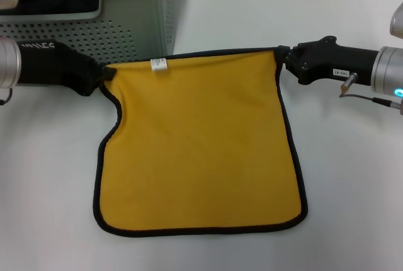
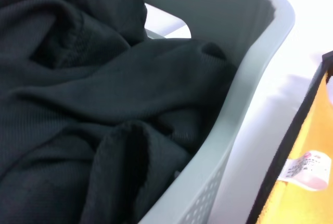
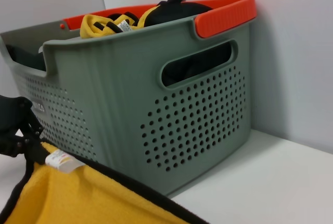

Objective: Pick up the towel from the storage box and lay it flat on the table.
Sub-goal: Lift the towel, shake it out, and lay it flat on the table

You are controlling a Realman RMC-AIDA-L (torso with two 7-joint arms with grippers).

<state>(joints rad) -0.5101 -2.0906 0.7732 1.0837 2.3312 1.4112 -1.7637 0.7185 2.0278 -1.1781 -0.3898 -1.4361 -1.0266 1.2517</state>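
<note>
The towel (image 1: 201, 145) lies spread on the worktop (image 1: 352, 176), taking up its middle and reaching toward the near edge. The storage box (image 1: 119, 31) stands at the worktop's far left corner, just behind the towel's far left corner, with black fabric (image 2: 78, 94) heaped in it. The left hand (image 1: 104, 74) sits at the towel's far left corner, the right hand (image 1: 281, 53) at its far right corner.

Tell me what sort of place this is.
Probably a lab or test bench staged for laundry handling: a bare white table against a plain wall, a perforated storage box full of cloths, and a yellow towel held between two robot grippers.
</note>
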